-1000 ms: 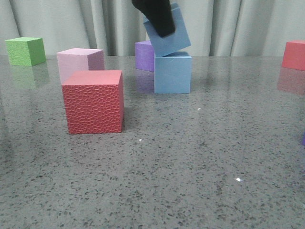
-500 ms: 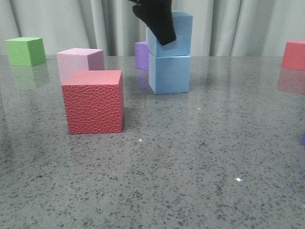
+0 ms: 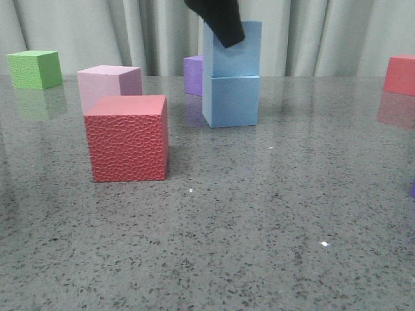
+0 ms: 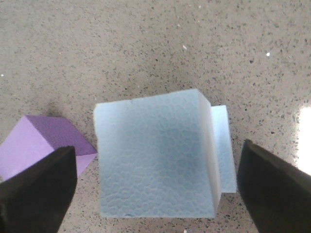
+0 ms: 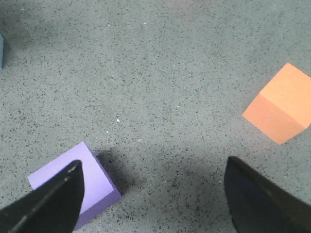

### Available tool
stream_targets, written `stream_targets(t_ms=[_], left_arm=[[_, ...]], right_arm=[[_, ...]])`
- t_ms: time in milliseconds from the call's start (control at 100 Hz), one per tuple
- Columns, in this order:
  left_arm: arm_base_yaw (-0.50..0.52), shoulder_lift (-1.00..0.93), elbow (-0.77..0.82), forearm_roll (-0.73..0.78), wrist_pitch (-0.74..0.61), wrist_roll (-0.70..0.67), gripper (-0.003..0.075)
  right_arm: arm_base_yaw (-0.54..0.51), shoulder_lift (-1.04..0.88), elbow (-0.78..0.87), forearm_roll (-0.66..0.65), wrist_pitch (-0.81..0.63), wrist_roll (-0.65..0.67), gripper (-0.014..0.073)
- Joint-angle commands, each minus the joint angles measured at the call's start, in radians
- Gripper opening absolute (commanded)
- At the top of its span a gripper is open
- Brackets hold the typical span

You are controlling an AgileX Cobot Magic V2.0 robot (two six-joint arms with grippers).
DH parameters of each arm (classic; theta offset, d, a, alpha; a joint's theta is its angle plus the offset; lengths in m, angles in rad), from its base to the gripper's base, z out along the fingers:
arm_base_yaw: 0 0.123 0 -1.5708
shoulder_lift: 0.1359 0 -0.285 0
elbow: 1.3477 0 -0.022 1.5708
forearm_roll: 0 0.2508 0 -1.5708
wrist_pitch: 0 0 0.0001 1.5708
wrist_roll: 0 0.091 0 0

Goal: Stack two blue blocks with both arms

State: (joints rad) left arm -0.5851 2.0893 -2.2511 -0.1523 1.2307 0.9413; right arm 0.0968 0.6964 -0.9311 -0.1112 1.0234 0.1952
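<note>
At the top middle of the front view, one blue block (image 3: 232,48) is set on the other blue block (image 3: 231,100), the left gripper (image 4: 155,182) is spread wide around it, so lifting away is likely next.

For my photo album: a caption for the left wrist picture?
Open left gripper above stacked pale blue foam cubes, purple cube beside.

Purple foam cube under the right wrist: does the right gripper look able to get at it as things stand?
Probably yes. The right gripper hangs open over bare table, the purple foam cube beside one finger, nothing on top; a short sideways shift and a good way down seem needed.
</note>
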Motion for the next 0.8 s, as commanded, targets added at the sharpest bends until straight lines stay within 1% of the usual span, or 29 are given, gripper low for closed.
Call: stream_targets(t_ms=[0,130,280,410,560,670,790], left_arm=[[-0.009,-0.07,-0.056,-0.023,-0.012,-0.028,0.0645],[-0.009,-0.093,-0.063,-0.023,-0.001,-0.035,0.0645],[-0.009,-0.121,-0.069,0.001,0.003,-0.133,0.0645],[-0.007,-0.152,-0.069,0.07,0.013,-0.184,0.0644],[0.004,-0.191,-0.069,0.123,-0.02,-0.316,0.0641],[0.037,-0.22,-0.069,0.146,-0.06,-0.433,0.0641],[0.076,-0.243,-0.069,0.213,-0.057,-0.556,0.0641]], right_arm=[[-0.004,0.0,-0.025,-0.011,-0.062,-0.01,0.059],[-0.004,0.0,-0.025,-0.011,-0.062,-0.01,0.059],[-0.004,0.0,-0.025,-0.011,-0.062,-0.01,0.059],[-0.004,0.0,-0.025,-0.011,-0.062,-0.01,0.059],[-0.004,0.0,-0.025,-0.012,-0.062,-0.01,0.059],[-0.004,0.0,-0.025,-0.012,-0.062,-0.01,0.059],[-0.004,0.0,-0.025,-0.012,-0.062,-0.01,0.059]])
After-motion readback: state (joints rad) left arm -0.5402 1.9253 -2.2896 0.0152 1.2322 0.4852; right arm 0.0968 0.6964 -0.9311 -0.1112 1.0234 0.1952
